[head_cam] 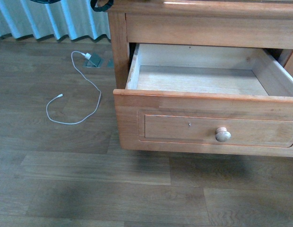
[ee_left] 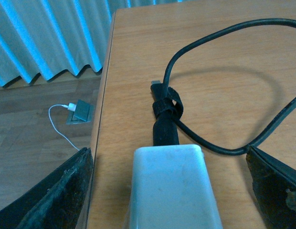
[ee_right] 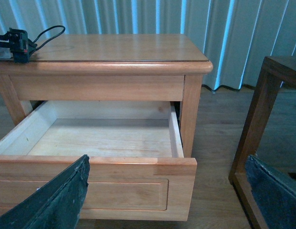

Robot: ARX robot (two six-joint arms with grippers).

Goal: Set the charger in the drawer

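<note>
Drawer (head_cam: 203,78) first: in the front view it's pulled well out and the pale inside looks bare, so you've got a big target. Only a bit of the left arm's black gripper shows there, poking past the corner of the cabinet top (head_cam: 203,5). Don't mix the charger's black cable up with the white cable (head_cam: 75,101) lying on the floor.

Left wrist view: the charger (ee_left: 172,188) sits on the cabinet top, close to its edge. Your left gripper (ee_left: 168,152) is spread wide either side of it, not pinching yet. My worry is the black cable. Lift the block and the loop trails, and I'd guess it snags the cabinet edge or drapes over the drawer front instead of going in. A shallow pinch on that smooth block could also slip.

Right wrist view: the right gripper (ee_right: 167,160) is spread wide too, holding nothing, hanging in front of the drawer. If it bumps the front, the drawer may slide shut on you.
</note>
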